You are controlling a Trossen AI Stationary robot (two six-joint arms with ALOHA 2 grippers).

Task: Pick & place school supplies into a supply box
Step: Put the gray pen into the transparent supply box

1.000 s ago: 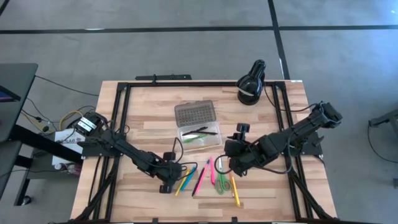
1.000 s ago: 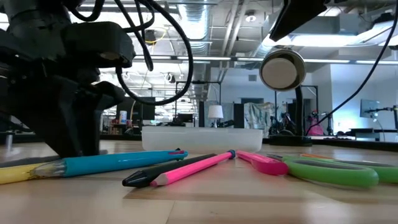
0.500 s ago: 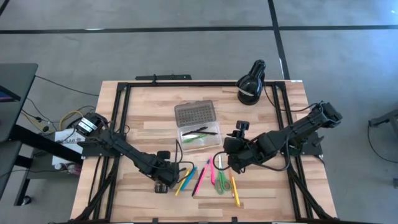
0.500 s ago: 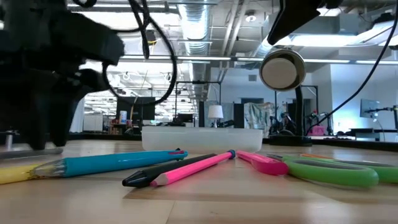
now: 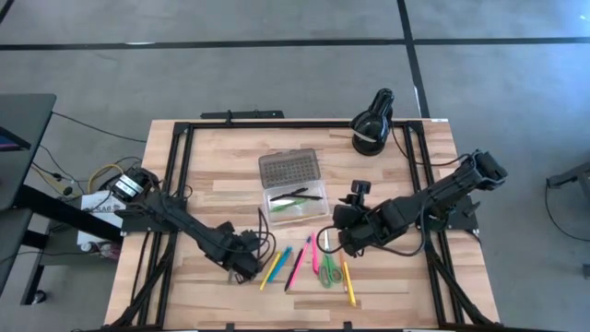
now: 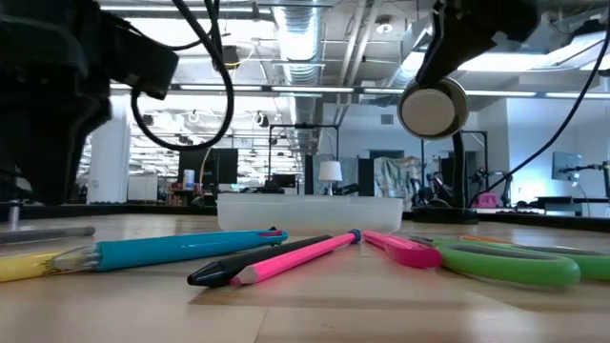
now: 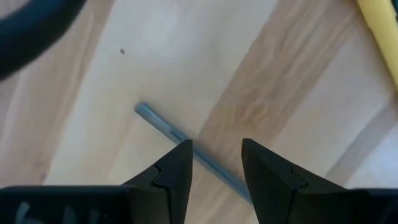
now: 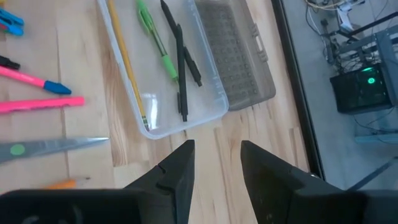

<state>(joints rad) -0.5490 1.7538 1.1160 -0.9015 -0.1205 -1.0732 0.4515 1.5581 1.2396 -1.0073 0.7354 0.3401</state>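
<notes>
Looking down from the high view, you have the left tool (image 5: 245, 266) low over the worktop (image 5: 212, 198), just beside the loose fan of pens, pencils and scissors (image 5: 304, 263), while the right tool (image 5: 348, 236) hovers between that fan and the supply box (image 5: 295, 202), whose dotted lid (image 5: 289, 169) lies folded back on the far side. From the low view, the blue pen (image 6: 181, 250), the pink pencil (image 6: 297, 257) and the green-handled scissors (image 6: 510, 262) lie flat in front of the box's clear wall, and dark arm parts fill the corners with the right tool's fingers showing at the upper right. In the left wrist view, your left tool is released, its two fingers (image 7: 177, 171) parted and holding nothing, with a thin grey pencil (image 7: 186, 149) running diagonally between them and ahead; its long axis crosses the gap at a slant rather than square, so I judge a small wrist turn would serve the closing, and the left arm is clearly the nearer one to it. A yellow pencil (image 7: 380, 37) lies farther off to one side. In the right wrist view, the right tool is also released and empty, and ahead of its fingers (image 8: 180, 168) the open box already holds a yellow pencil, a green pen and two dark pens.
</notes>
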